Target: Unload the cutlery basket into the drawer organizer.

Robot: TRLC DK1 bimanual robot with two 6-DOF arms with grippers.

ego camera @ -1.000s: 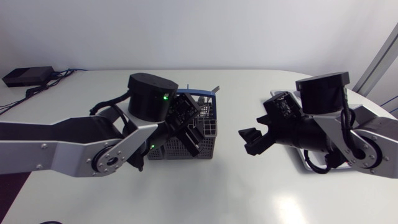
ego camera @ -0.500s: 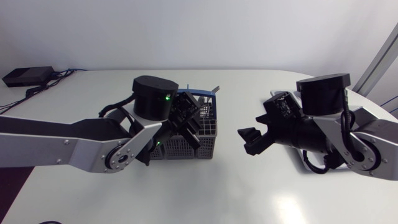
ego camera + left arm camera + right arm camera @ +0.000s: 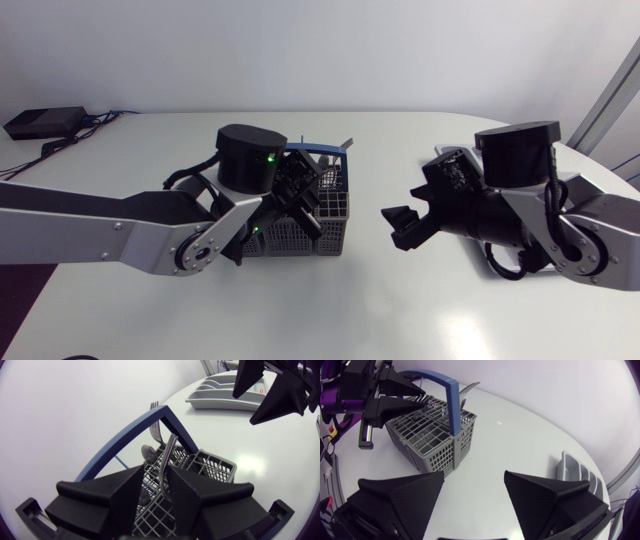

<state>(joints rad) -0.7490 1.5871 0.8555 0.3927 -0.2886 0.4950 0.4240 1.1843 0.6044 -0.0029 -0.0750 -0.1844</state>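
Poised with left hand (image 3: 156, 474) low over basket (image 3: 212, 466), fingers (image 3: 127, 495) slightly apart astride one upright handle (image 3: 169, 452) for a pinch-and-lift, and with right hand (image 3: 473, 479) spread wide, empty, above desk (image 3: 510, 435), basket ahead, organizer (image 3: 570, 471) beside it, likely awaiting its turn.

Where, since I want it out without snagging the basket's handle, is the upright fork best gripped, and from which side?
Probably the neck of the fork, just under its tines: it stands tines up, its lower part hidden in the basket. The blue handle arches close by, so come down from above beside that bar, with the jaws across the neck.
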